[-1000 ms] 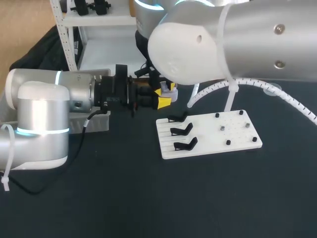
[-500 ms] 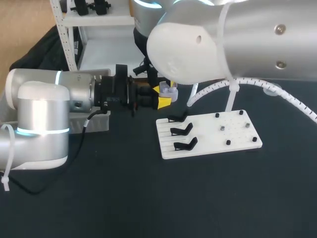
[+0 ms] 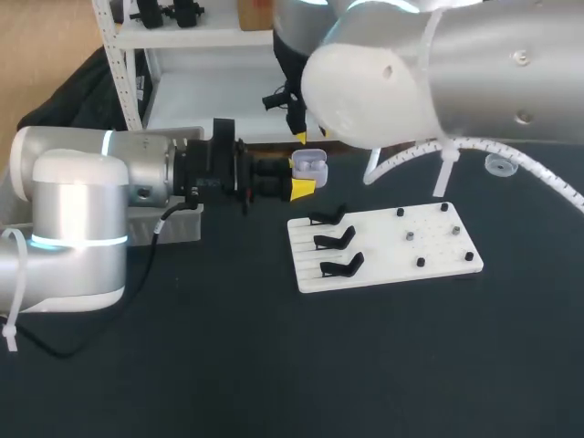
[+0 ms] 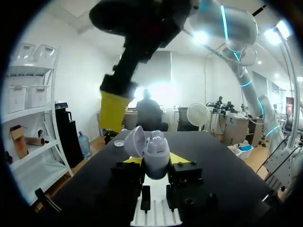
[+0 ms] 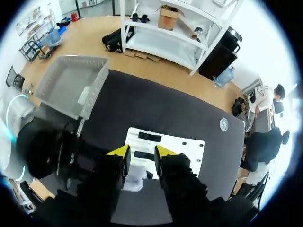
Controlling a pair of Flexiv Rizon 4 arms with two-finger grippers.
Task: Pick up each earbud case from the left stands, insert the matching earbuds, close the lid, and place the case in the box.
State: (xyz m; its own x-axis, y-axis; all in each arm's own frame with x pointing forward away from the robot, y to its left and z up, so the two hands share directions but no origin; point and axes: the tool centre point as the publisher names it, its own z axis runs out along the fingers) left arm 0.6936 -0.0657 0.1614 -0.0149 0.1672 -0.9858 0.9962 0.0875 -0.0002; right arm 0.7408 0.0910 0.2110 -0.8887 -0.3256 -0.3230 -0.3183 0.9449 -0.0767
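A white earbud case (image 3: 312, 164) with its lid up sits between the yellow-tipped fingers of my left gripper (image 3: 302, 177), which is shut on it. In the left wrist view the open case (image 4: 156, 147) stands upright in that gripper (image 4: 155, 161). My right gripper (image 3: 298, 134) hangs just above and behind the case; one of its yellow fingers (image 4: 113, 111) shows over the lid. From the right wrist view, the right gripper (image 5: 142, 152) is open with nothing between its tips, and the case (image 5: 135, 173) lies below it.
A white stand board (image 3: 429, 251) with three black stands (image 3: 334, 240) lies right of the case. A grey box (image 5: 71, 82) sits at the left, mostly behind my left arm (image 3: 82, 196) in the head view. A small round disc (image 3: 497, 165) lies far right.
My right gripper has lifted off the case and drawn back, the arm swinging to the right. The left arm and the case have stayed put.
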